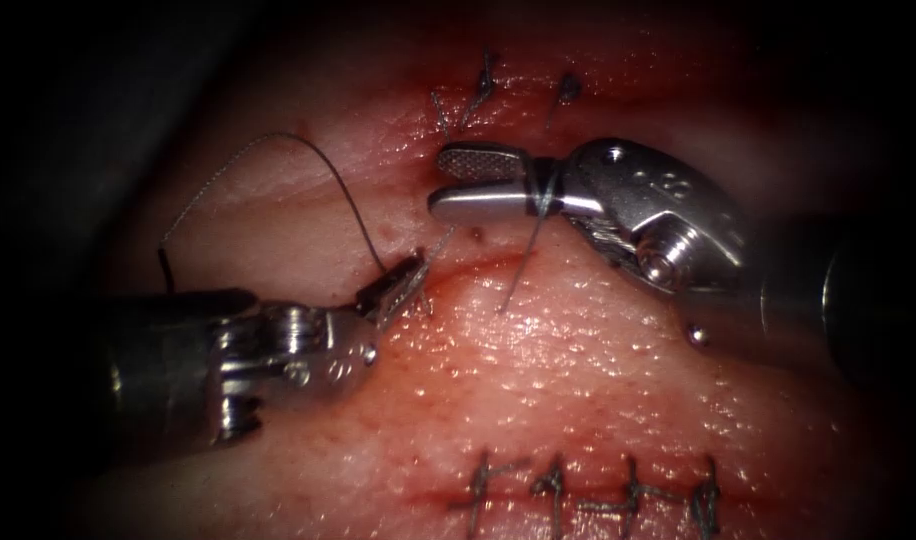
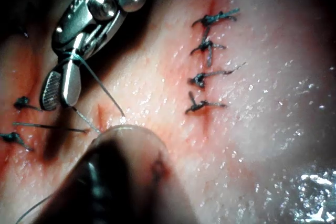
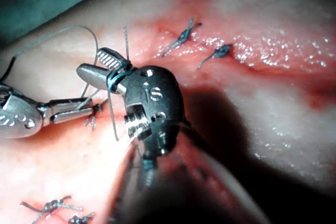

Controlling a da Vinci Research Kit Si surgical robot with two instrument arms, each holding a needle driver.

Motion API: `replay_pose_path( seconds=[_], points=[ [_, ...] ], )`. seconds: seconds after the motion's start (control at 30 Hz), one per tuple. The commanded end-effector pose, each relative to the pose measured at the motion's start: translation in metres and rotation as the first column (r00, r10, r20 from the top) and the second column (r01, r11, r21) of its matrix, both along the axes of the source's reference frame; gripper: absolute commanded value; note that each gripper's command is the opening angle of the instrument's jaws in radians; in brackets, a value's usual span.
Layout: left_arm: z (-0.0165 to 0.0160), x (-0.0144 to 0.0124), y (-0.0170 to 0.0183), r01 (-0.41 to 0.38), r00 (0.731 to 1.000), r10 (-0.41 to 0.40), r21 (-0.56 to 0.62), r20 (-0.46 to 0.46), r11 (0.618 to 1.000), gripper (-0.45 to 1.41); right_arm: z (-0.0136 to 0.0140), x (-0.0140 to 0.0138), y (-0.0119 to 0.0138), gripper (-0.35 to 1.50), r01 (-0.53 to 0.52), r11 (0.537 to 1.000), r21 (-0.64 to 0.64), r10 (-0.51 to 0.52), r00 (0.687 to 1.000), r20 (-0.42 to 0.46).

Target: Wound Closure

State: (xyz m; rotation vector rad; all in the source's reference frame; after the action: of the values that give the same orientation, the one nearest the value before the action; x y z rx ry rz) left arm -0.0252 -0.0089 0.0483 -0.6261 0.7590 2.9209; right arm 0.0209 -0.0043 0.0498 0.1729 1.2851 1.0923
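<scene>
The tissue (image 1: 578,360) has an unclosed cut (image 1: 483,264) running across the middle. My left tool (image 1: 413,270) comes in from the lower left, its jaws shut on the thread (image 1: 330,170) at the left end of the cut. From there the thread arcs up and away to the left. My right tool (image 1: 438,180) lies just above the cut with its jaws open and nothing between them. Thread is wound around its jaws near the hinge (image 1: 543,190); this wrap (image 3: 113,74) is also plain in the right wrist view. A short thread end (image 1: 513,280) hangs down across the cut.
Tied stitches (image 1: 588,492) close a second cut near the front edge. Knots with cut ends (image 1: 486,85) stand above the right tool. Red fluid stains the tissue around the open cut. The same row of stitches (image 2: 210,51) is seen from the left wrist.
</scene>
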Motion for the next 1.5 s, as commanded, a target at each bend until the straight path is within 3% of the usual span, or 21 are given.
replay_pose_path(
  seconds=[0.03, 0.07, 0.1, 0.17, 0.6, 0.87, 0.93, 1.0, 1.03, 1.07, 1.3, 1.5],
  points=[
    [0.0005, -0.0007, 0.0002, 0.0, 1.0, 0.0, 0.002, 0.0, 1.0, -0.45, 0.0008, 0.0016, -0.0002, 0.81, -0.022, 1.0, 0.01, 0.021, 0.998, 0.058],
    [0.0005, -0.0007, 0.0002, 0.0, 1.0, 0.0, 0.002, 0.0, 1.0, -0.45, 0.0008, 0.0016, -0.0002, 0.81, -0.022, 1.0, 0.01, 0.021, 0.998, 0.058],
    [0.0005, -0.0008, 0.0004, 0.002, 1.0, -0.002, 0.004, 0.0, 1.0, -0.45, 0.0011, 0.0021, -0.0002, 0.98, -0.047, 0.999, 0.015, 0.045, 0.994, 0.101],
    [0.0006, -0.0009, 0.0009, 0.004, 1.0, -0.004, 0.007, -0.001, 1.0, -0.45, 0.0015, 0.0025, -0.0002, 1.08, -0.073, 0.997, 0.018, 0.07, 0.987, 0.145],
    [0.0016, -0.0016, 0.0021, 0.011, 1.0, -0.011, 0.014, -0.007, 1.0, -0.45, 0.0037, 0.002, 0.0002, 1.04, -0.143, 0.989, 0.027, 0.13, 0.95, 0.283],
    [0.0018, -0.0016, 0.0023, 0.009, 1.0, -0.009, 0.017, -0.007, 1.0, -0.45, 0.0047, 0.0033, 0.0002, 1.03, -0.135, 0.99, 0.047, 0.115, 0.949, 0.294],
    [0.002, -0.0015, 0.0024, 0.01, 1.0, -0.01, 0.017, -0.007, 1.0, -0.45, 0.0047, 0.0037, 0.0004, 0.84, -0.127, 0.991, 0.05, 0.108, 0.953, 0.282],
    [0.0021, -0.0014, 0.0026, 0.008, 1.0, -0.008, 0.02, -0.008, 1.0, -0.45, 0.0047, 0.0039, 0.0004, 0.26, -0.119, 0.991, 0.055, 0.099, 0.954, 0.283],
    [0.0021, -0.0013, 0.0026, 0.007, 1.0, -0.007, 0.02, -0.008, 1.0, -0.45, 0.0047, 0.0039, 0.0002, -0.16, -0.113, 0.992, 0.059, 0.092, 0.954, 0.287],
    [0.0022, -0.0013, 0.0026, 0.007, 1.0, -0.007, 0.02, -0.008, 1.0, -0.45, 0.0047, 0.0039, 0.0001, -0.35, -0.107, 0.992, 0.063, 0.084, 0.953, 0.291],
    [0.003, -0.0006, 0.0033, 0.009, 1.0, -0.008, 0.034, -0.006, 0.999, -0.45, 0.0045, 0.0041, -0.0013, -0.35, -0.057, 0.992, 0.114, 0.016, 0.943, 0.333],
    [0.0037, 0.0005, 0.0038, 0.015, 1.0, -0.014, 0.046, -0.013, 0.999, -0.45, 0.0038, 0.0044, -0.0019, -0.35, -0.002, 0.996, 0.087, -0.025, 0.949, 0.313]
  ],
)
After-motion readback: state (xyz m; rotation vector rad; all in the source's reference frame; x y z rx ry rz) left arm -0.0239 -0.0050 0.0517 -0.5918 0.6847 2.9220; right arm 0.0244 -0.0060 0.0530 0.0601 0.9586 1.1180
